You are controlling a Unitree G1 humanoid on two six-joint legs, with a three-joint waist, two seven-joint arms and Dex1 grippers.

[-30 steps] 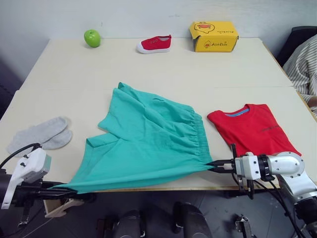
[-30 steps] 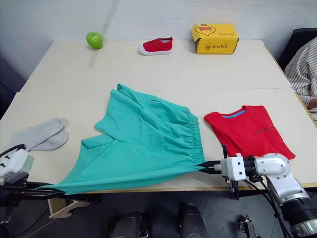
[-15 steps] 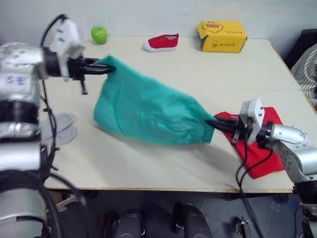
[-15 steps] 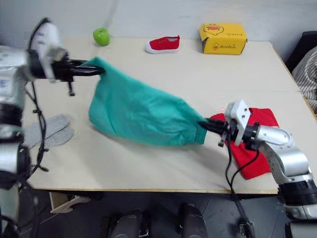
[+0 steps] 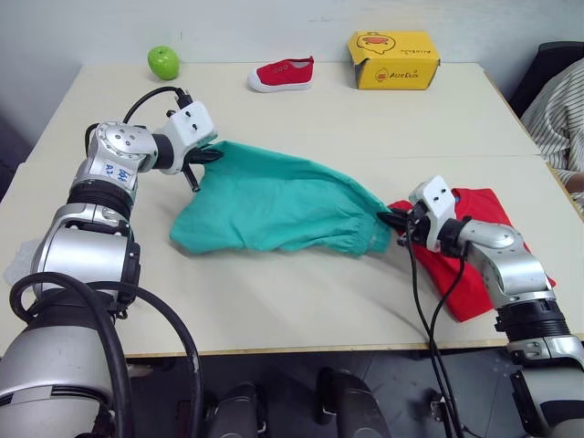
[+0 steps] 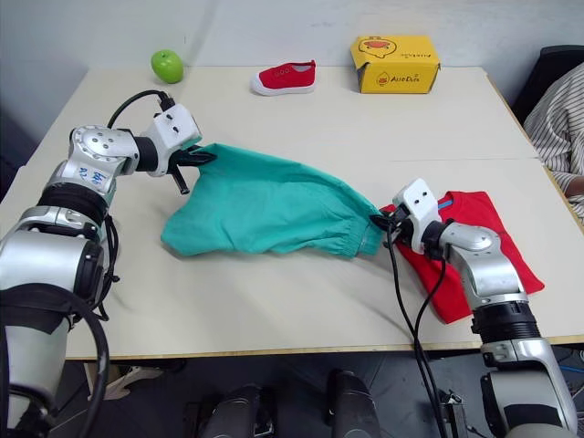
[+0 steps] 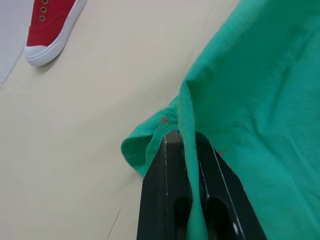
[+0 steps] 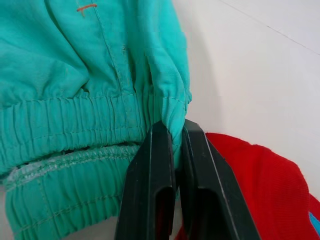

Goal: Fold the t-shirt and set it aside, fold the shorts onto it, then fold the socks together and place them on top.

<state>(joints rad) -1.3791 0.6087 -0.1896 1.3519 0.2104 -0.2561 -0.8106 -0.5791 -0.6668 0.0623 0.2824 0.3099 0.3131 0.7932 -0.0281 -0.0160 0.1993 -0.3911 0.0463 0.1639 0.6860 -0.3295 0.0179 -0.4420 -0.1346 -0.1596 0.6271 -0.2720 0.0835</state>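
The teal shorts (image 5: 274,205) lie doubled over in the middle of the table, stretched between my two grippers. My left gripper (image 5: 205,155) is shut on the shorts' far left corner (image 7: 182,125), raised above the tabletop. Over at the waistband end (image 8: 170,107), my right gripper (image 5: 394,221) is shut on the gathered cloth. The folded red t-shirt (image 6: 505,233) lies flat at the right, under my right forearm, its edge just beyond the waistband. A pale bit of the socks (image 5: 16,263) peeks out at the table's left edge, mostly hidden behind my left arm.
Along the table's far edge (image 5: 274,301) stand a green apple (image 5: 163,62), a small red shoe (image 5: 281,74) and a yellow box (image 5: 393,60). A person's striped sleeve (image 5: 561,114) shows at the right edge.
My left gripper has come down with the shorts' corner but is still raised above the table, and the shorts now lie folded. My right gripper keeps its hold beside the t-shirt.
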